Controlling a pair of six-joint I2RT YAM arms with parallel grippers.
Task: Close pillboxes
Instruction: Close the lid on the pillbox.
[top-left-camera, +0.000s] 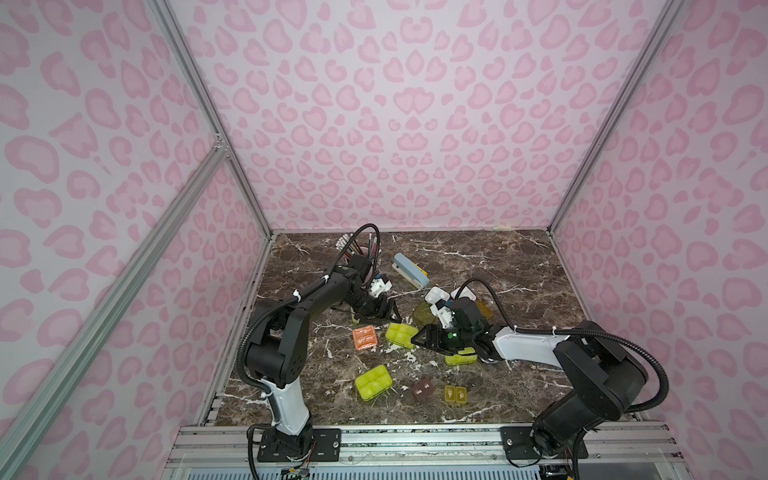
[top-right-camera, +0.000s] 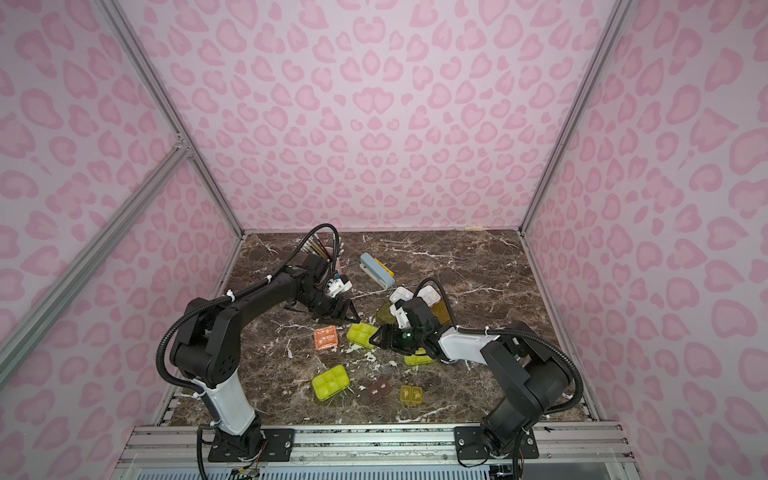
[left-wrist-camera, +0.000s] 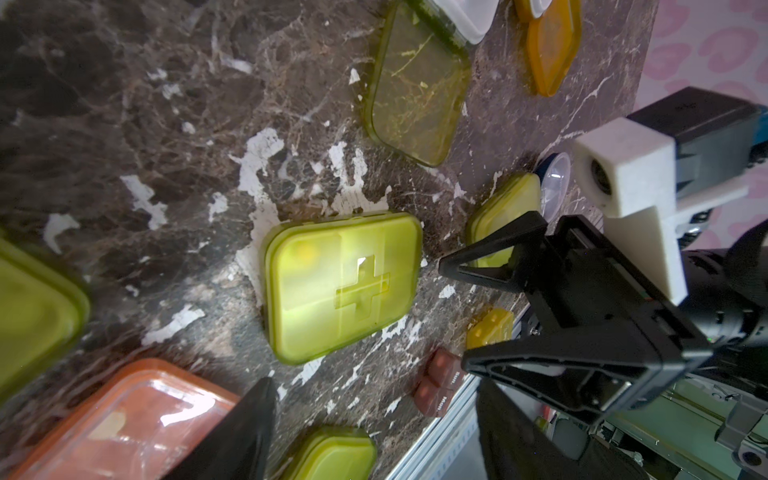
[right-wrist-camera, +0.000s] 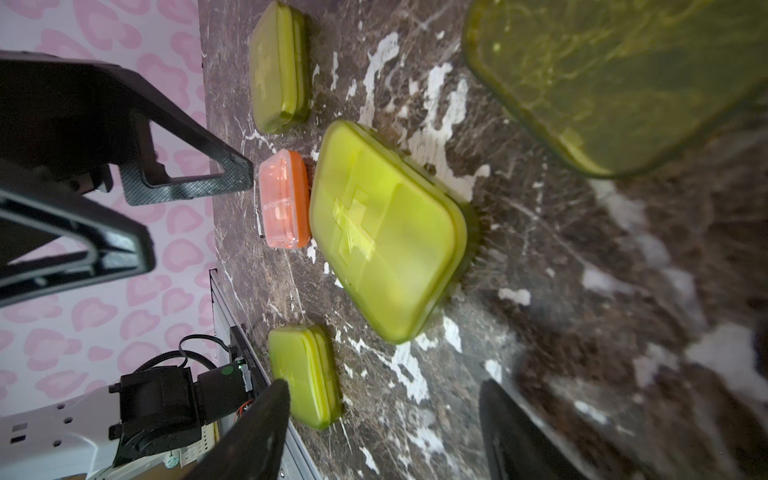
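Pillboxes are lying scattered over the marble bench (top-left-camera: 519, 270). The lime pillbox (top-left-camera: 401, 334) at the middle is sitting flat with its cross-embossed lid down, between the two hands. The left hand (top-left-camera: 394, 316) is hovering on its far side and the right hand (top-left-camera: 417, 340) just beside its edge, both spread wide and grasping nothing. This one is looking finished. Two are standing open behind the right hand: a white tray (top-left-camera: 436, 296) with its lime lid (left-wrist-camera: 415, 91) lying flat on the bench, and a second white tray (top-left-camera: 467, 293) with an amber lid (left-wrist-camera: 552, 50). The next move is probably calling for a fingertip under a flat lid's free edge, folding it over the hinge and pressing until it latches.
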